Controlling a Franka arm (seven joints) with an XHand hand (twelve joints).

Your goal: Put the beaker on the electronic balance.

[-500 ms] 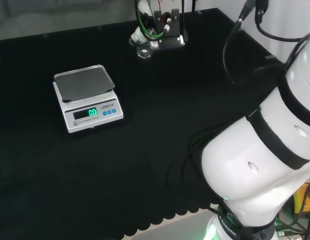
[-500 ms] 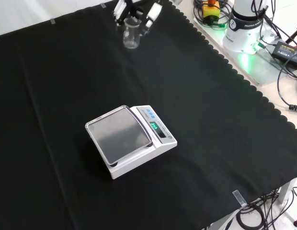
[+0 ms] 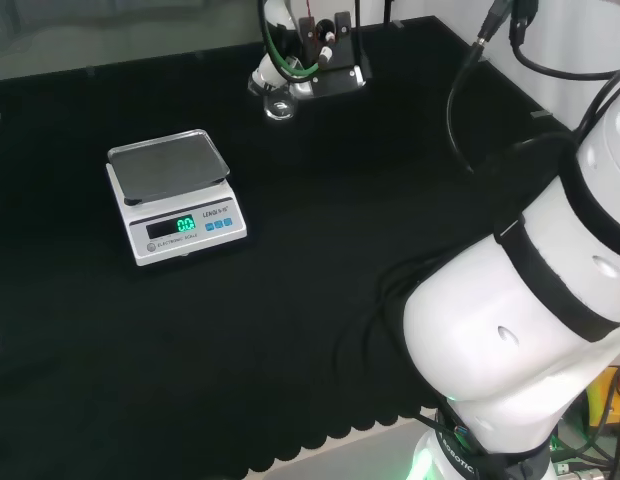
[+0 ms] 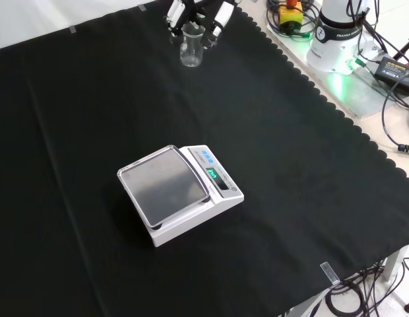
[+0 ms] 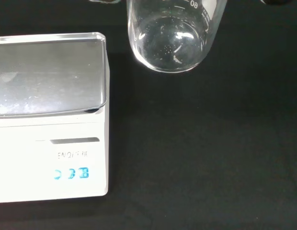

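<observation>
At the far edge of the black cloth [image 4: 92,99], near the top of the front view, the hand [image 4: 194,13] has its fingers [image 4: 219,18] curled down on either side of a clear glass beaker [image 4: 191,47]. The beaker is upright, its upper part between the fingers, and its base is held well above the cloth. From the head view the same grasp appears at the top, the hand [image 3: 310,55] over the beaker [image 3: 281,105], whose round bottom shows pale against the cloth [image 3: 320,260]. Through the wrist camera the beaker [image 5: 171,38] looks empty, its printed scale marks just visible on the wall.

Well apart from the hand, the electronic balance [image 4: 181,191] stands in the middle of the cloth in the front view, its steel pan bare and its display lit. Seen from the head view, the electronic balance [image 3: 175,195] lies to the left of the hand and nearer the camera.
</observation>
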